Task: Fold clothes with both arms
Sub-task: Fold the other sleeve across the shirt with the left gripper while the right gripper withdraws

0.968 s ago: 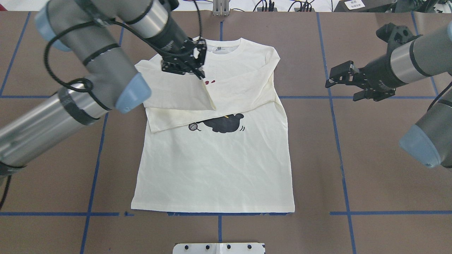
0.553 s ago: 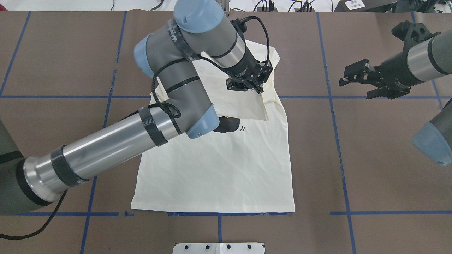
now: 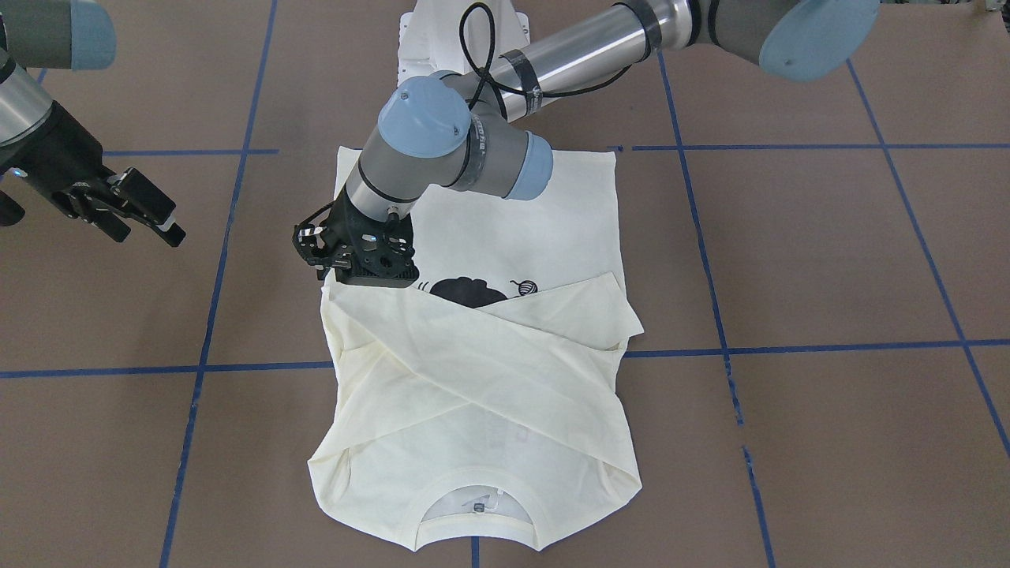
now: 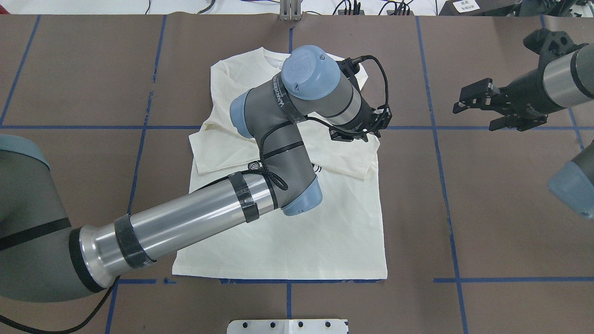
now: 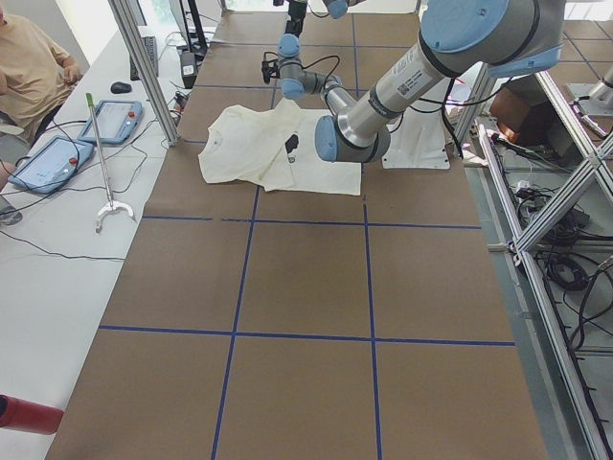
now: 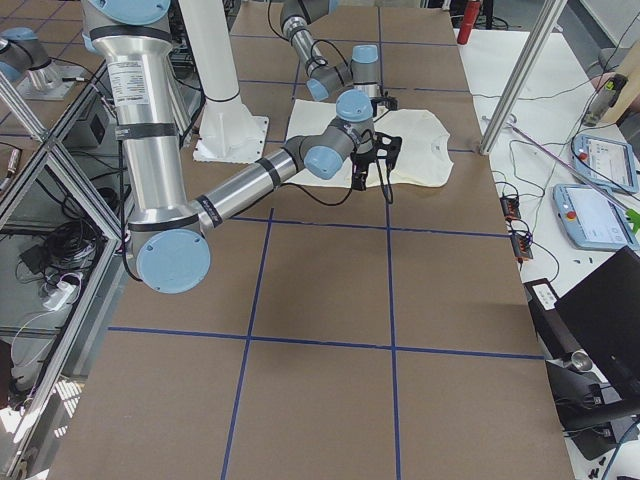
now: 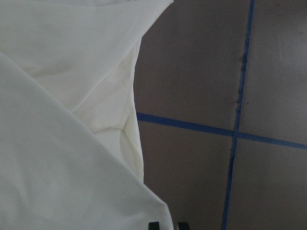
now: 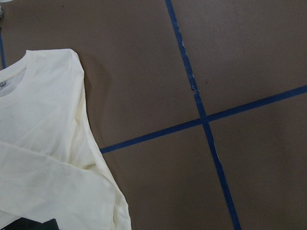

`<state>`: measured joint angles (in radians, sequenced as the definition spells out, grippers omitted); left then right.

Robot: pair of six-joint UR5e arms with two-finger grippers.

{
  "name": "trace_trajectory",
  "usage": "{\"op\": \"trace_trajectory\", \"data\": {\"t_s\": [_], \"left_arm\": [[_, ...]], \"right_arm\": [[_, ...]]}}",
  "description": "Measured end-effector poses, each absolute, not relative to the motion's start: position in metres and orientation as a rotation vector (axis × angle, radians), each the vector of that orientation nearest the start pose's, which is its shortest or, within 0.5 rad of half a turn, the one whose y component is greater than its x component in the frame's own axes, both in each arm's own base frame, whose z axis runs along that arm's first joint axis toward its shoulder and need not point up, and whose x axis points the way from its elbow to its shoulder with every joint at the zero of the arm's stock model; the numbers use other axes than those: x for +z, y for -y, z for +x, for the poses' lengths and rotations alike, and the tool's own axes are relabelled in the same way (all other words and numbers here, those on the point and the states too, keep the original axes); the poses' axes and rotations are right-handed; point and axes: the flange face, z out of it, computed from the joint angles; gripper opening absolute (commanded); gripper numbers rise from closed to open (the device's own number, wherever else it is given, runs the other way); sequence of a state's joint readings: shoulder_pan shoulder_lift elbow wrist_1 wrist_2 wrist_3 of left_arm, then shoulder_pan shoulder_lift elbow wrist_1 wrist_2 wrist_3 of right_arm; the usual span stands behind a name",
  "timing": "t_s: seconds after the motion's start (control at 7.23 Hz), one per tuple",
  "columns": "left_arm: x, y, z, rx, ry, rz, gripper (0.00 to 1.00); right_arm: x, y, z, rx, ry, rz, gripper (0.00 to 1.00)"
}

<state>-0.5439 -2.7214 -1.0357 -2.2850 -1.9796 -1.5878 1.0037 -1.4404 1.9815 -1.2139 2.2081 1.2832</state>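
Shirt (image 3: 473, 371): flat at mid-table (image 3: 828, 260), neck away from the robot.
Change: a second ago the left pincer (image 3: 327, 268) was near the shirt's left shoulder with the sleeve (image 3: 442, 347); now the sleeve lies crossed over the other, its cuff at the right side edge. Sleeve fold nearly laid.
Left pincer: above that edge, starting to release the cuff.
Right pincer (image 4: 478, 107): spread, empty, well clear.
Room: bare table all around; hem unfolded.
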Motion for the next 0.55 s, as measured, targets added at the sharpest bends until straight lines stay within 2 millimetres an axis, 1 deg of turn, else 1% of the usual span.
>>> {"op": "trace_trajectory", "data": {"t_s": [0.14, 0.28, 0.41, 0.55], "left_arm": [[0.034, 0.493, 0.637, -0.213, -1.380, -0.001, 0.76], [0.045, 0.474, 0.606, -0.218, -1.390, -0.008, 0.75], [0.062, 0.452, 0.568, -0.214, -1.386, -0.006, 0.75], [0.086, 0.430, 0.527, -0.195, -1.379, 0.014, 0.75]], "right_arm": [[0.352, 0.474, -0.218, 0.364, 1.052, 0.048, 1.00], [0.348, 0.467, -0.230, 0.371, 1.055, 0.032, 1.00], [0.340, 0.449, -0.259, 0.395, 1.052, 0.006, 0.99], [0.330, 0.418, -0.301, 0.426, 1.041, -0.013, 0.99]]}}
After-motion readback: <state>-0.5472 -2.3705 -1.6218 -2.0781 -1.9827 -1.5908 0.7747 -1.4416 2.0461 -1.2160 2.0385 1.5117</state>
